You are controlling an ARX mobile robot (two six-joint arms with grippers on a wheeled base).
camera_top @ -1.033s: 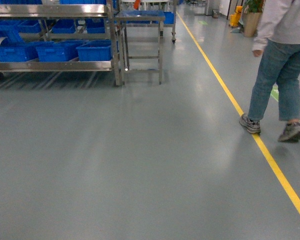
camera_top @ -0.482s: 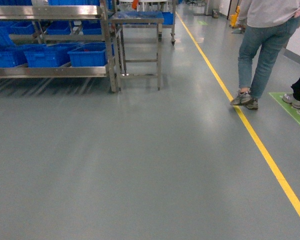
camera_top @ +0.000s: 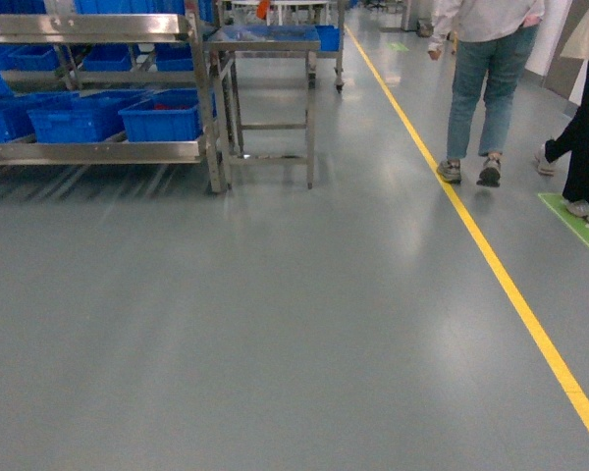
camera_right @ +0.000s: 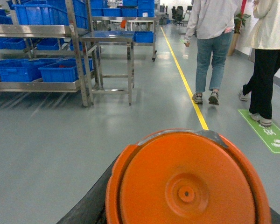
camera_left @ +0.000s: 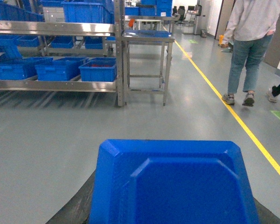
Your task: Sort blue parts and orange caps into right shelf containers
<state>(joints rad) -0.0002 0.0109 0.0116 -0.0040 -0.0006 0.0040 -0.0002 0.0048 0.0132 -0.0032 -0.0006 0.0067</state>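
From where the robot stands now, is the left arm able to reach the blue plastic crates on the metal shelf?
Probably not: the blue plastic crates sit on the metal shelf far across bare grey floor, so the base must drive closer first.

Even overhead light; soft glare streaks the grey floor (camera_top: 275, 324); the near blue part (camera_left: 172, 186) is blurred.

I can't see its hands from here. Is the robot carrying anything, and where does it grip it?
A blue part fills the left wrist view and an orange cap the right, so probably both; the hands and grip points are hidden.
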